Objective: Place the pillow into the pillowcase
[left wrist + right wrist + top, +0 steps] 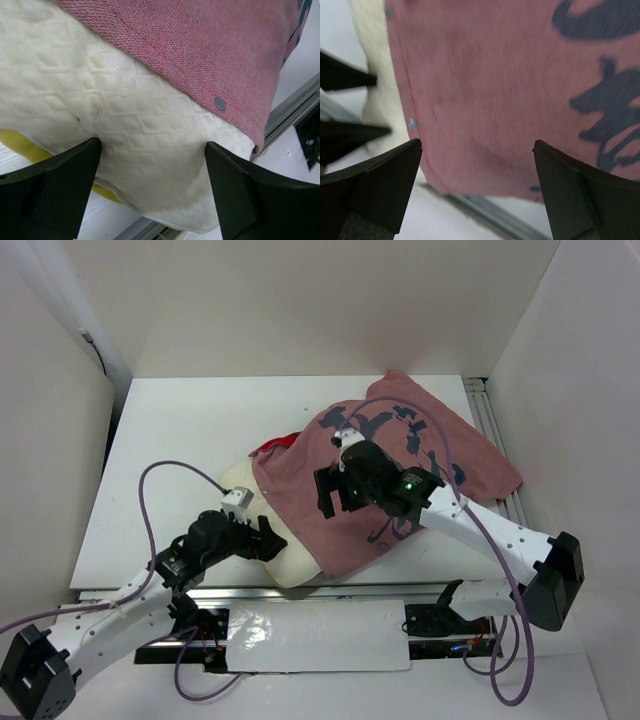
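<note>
The pillowcase (400,455) lies dull pink side up with dark calligraphy marks, draped over most of the pillow (243,483). Cream pillow shows at its left edge and near corner. My left gripper (274,540) is open at that near corner. In the left wrist view the quilted pillow (125,125) with yellow edging lies between the wide-open fingers (65,185), the pillowcase (200,50) lapping over it. My right gripper (336,500) is open and empty, hovering above the pillowcase (495,75). A strip of pillow (372,75) shows to the left in the right wrist view.
A metal rail (495,430) runs along the table's right side and another along the near edge (295,107). White walls enclose the table on three sides. Purple cables (150,510) loop over the left and right arms. A red fold of fabric (275,447) shows behind the pillow.
</note>
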Controlling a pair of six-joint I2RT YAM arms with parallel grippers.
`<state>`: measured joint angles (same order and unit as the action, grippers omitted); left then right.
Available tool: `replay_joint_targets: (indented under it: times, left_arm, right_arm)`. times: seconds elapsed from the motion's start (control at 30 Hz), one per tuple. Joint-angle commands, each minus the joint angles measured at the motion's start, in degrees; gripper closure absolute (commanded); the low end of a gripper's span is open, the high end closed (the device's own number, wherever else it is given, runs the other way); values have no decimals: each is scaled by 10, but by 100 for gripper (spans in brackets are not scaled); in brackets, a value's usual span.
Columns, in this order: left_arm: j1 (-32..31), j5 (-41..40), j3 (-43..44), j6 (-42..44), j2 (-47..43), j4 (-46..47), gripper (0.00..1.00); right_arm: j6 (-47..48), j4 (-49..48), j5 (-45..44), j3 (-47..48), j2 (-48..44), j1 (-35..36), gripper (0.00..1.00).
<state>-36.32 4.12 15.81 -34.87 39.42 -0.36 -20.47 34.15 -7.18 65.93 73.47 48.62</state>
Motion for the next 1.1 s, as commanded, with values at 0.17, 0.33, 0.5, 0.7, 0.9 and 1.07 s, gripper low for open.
replay_joint_targets:
  times: [0.17,0.33,0.5,0.7,0.9,1.07]
  left_arm:
    - [-68,-67,61,-47,167,60,50]
    - [5,-237,197,-117,372,-23,91]
    - [48,-236,387,-52,500,-58,85]
    - [77,-214,446,-8,472,-92,0]
    - [82,-156,363,20,357,-123,0]
    - [77,-27,231,43,279,-19,0]
  right_arm:
    - [-33,-4,58,-106,-37,17,0]
    - [-40,-24,24,-106,7,10,0]
    - [-27,-47,10,-87,57,5,0]
    - [-27,-53,-9,-65,57,0,0]
    - [-33,-60,-24,-86,26,0,0]
    - [-39,-72,-24,-97,26,0,0]
